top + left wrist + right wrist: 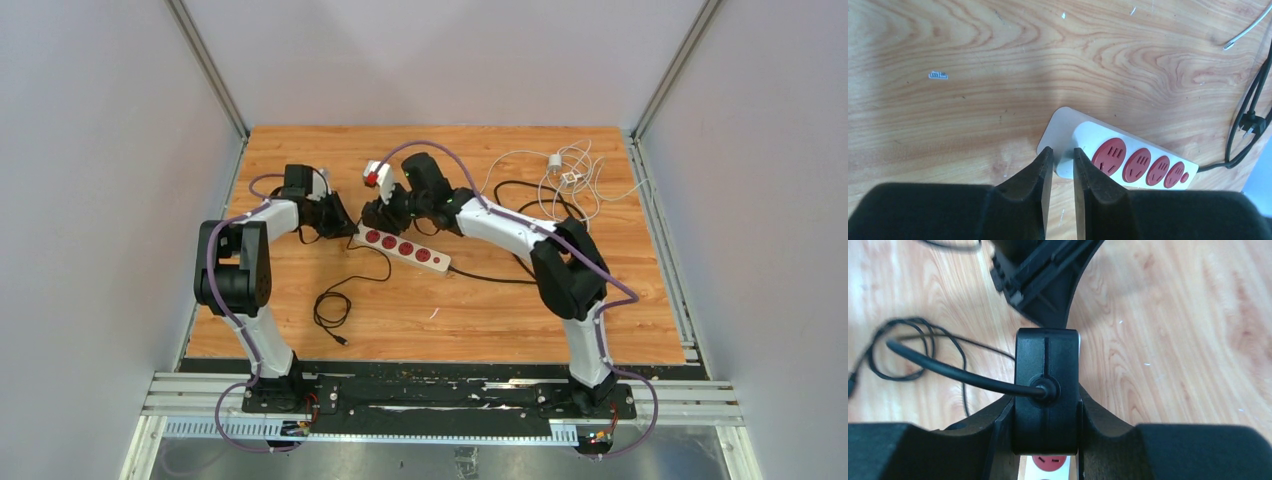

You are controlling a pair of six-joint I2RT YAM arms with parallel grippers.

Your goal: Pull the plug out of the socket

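Note:
The socket (pixel 405 249) is a long white strip with several round red outlets, lying aslant mid-table. In the left wrist view (pixel 1138 160) all its outlets show empty. My left gripper (pixel 340 222) sits at the strip's left end, its jaws nearly together (pixel 1063 152) with a narrow gap at the strip's corner. My right gripper (pixel 378 213) is shut on a black plug (pixel 1047 390) with a black cord leaving it to the left. It holds the plug just above the strip, and a red outlet (pixel 1049 462) shows below the plug.
The strip's black cable (pixel 490 277) runs right. A black cord coil (pixel 335 300) lies in front of the strip. White cables and a small adapter (pixel 565 175) lie at the back right. Another black plug (pixel 1250 122) lies beside the cable. Walls close in on three sides.

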